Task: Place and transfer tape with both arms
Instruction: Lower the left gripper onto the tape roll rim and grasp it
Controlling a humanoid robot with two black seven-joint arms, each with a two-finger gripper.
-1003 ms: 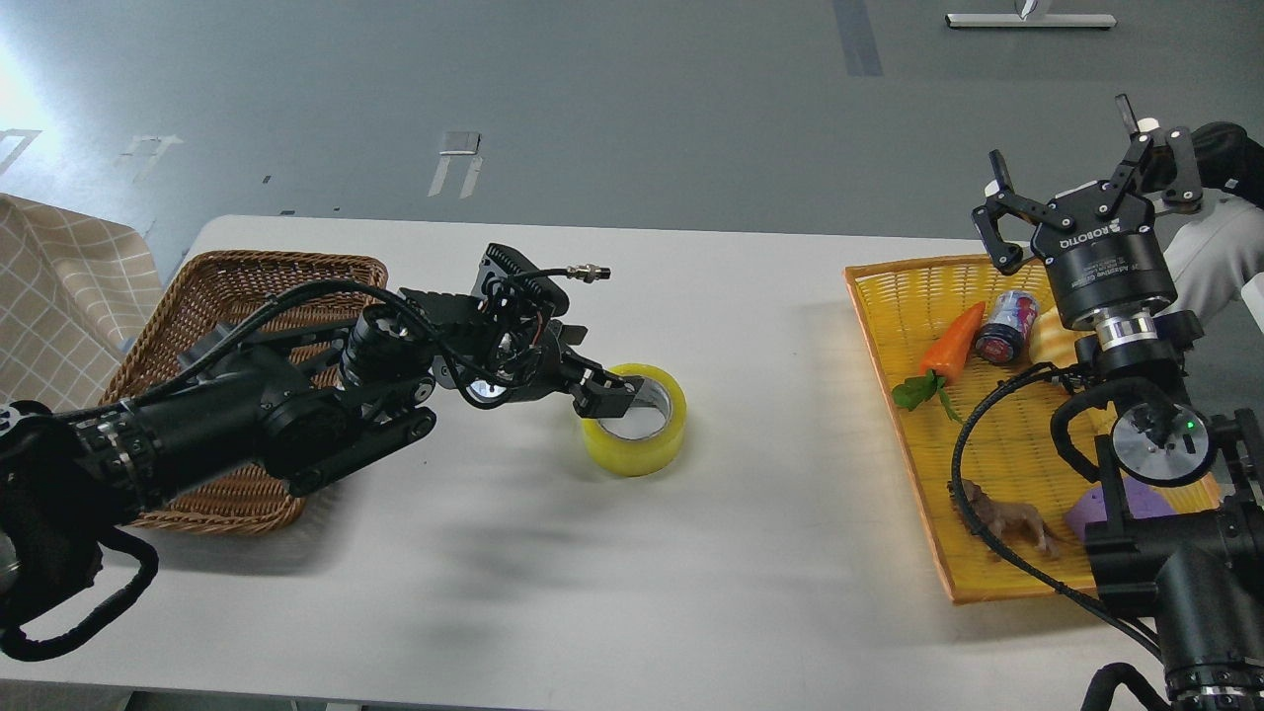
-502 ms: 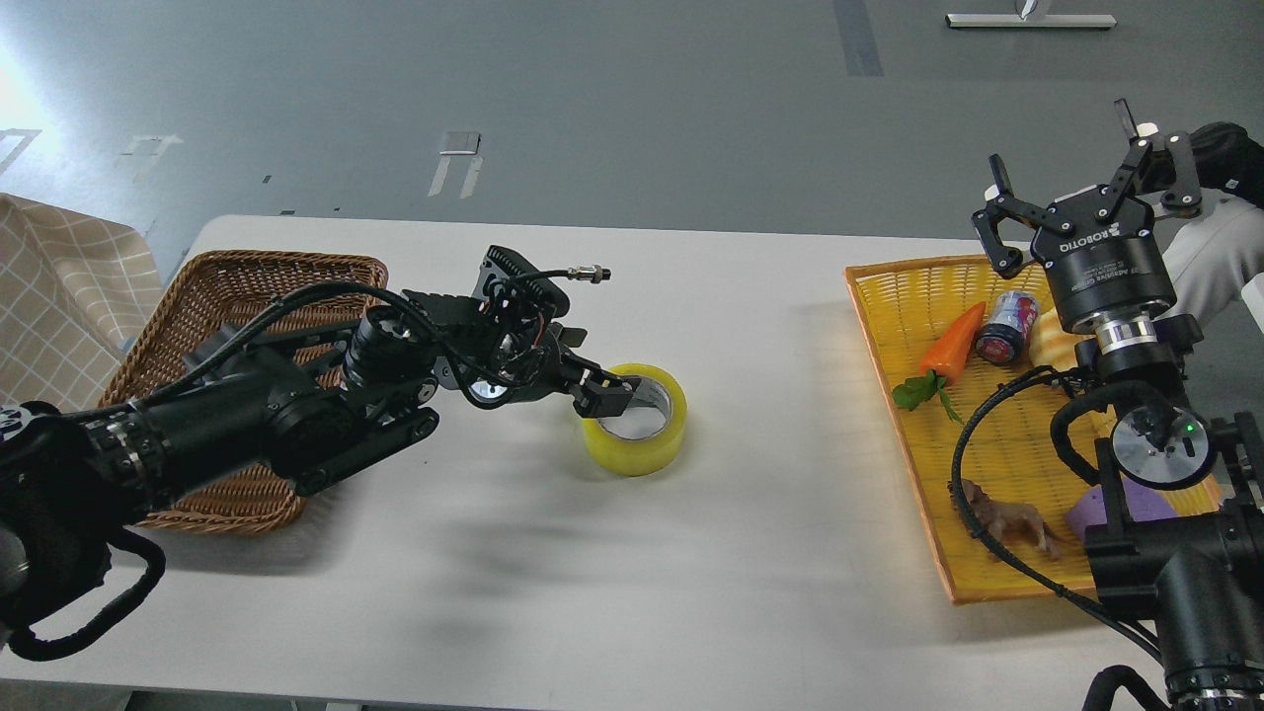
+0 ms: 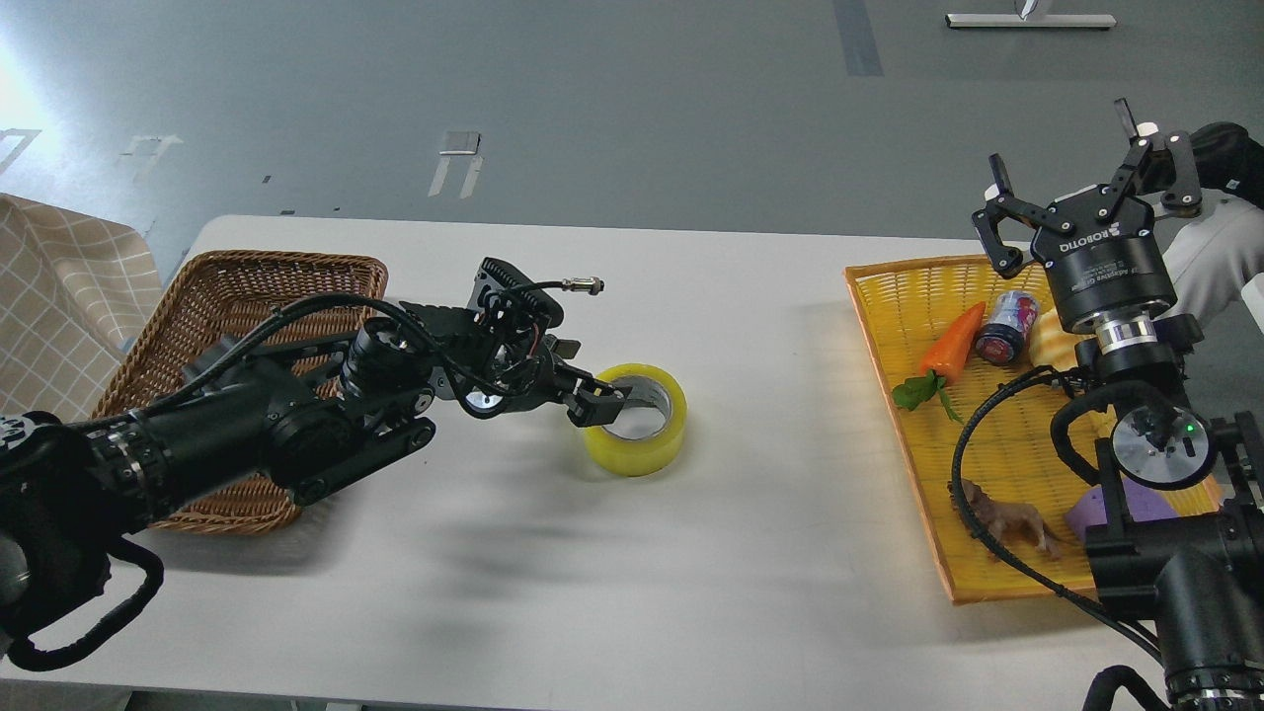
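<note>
The yellow tape roll [image 3: 642, 449] lies flat on the white table [image 3: 691, 592], a little left of centre. My left gripper [image 3: 599, 402] reaches in from the left and sits at the roll's left rim, with one dark finger over the pale core. The fingers are too dark to tell whether they pinch the wall. My right gripper [image 3: 1076, 158], marked ROBOTIQ, is raised above the far edge of the yellow tray [image 3: 889, 286]. Its fingers are spread and it holds nothing.
A brown wicker basket [image 3: 247, 276] stands at the left under my left arm. The yellow tray on the right holds a toy carrot [image 3: 953, 341], a small can [image 3: 1007, 326], a toy animal [image 3: 1007, 521] and a purple piece [image 3: 1091, 512]. A checked cloth [image 3: 59, 296] lies far left.
My left gripper and forearm have shifted slightly left and down at the roll's rim. The tape has stayed in place. The right arm has hardly moved.
</note>
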